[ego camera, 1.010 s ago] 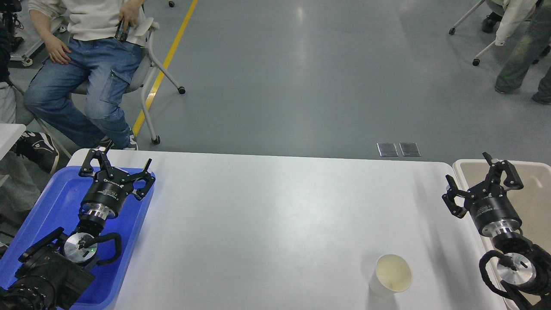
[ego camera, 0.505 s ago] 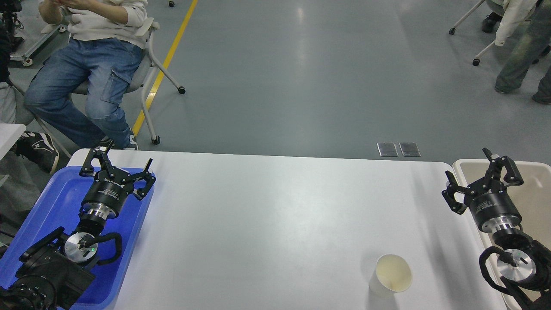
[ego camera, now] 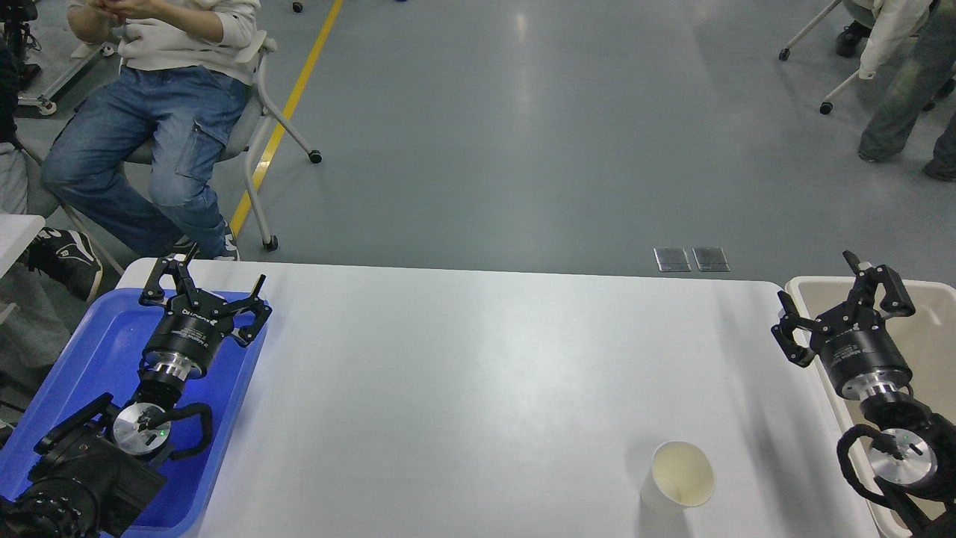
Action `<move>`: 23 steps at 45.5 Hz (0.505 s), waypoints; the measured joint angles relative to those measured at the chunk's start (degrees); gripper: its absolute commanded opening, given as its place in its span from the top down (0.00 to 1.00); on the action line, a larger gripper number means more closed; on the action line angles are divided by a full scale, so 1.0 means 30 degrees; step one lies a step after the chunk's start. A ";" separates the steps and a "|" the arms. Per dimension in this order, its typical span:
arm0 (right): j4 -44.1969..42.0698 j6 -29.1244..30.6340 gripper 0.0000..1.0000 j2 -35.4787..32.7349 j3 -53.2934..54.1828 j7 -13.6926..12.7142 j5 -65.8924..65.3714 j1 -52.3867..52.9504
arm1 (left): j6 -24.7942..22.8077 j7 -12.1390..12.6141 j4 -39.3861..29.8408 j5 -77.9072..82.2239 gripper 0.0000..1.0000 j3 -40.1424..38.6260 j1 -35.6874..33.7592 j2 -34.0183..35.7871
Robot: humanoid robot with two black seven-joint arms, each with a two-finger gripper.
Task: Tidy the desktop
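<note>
- The left gripper (ego camera: 205,288), at the left of the frame, has its fingers spread and holds nothing, above the blue tray (ego camera: 89,351).
- The right gripper (ego camera: 840,306), at the right edge, is likewise spread and empty, over the beige bin (ego camera: 930,314).
- The desktop (ego camera: 463,373) fills the lower centre between them.
- A paper cup (ego camera: 678,477) stands upright at its lower right.

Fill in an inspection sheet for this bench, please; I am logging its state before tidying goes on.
Surface: desktop white, mostly bare.
Job's things: paper cup upright near the front right.
Clutter: nothing seen.
Hands: left hand open over the blue tray; right hand open at the beige bin.
Cables: black loops at both wrists.
Surroundings: seated person far left; another far right.
</note>
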 measured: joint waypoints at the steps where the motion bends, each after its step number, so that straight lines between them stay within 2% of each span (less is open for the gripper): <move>1: 0.0009 0.0000 0.00 -0.0015 -0.0001 0.0000 0.0000 -0.0007 | 0.0000 0.0000 0.0000 0.0000 0.00 0.0000 0.0000 0.0000; 23: 0.0060 0.0025 0.00 -0.0065 -0.0123 0.0002 -0.0023 -0.0054 | 0.0000 -0.0006 0.0000 0.0006 0.00 0.0001 0.0019 0.0019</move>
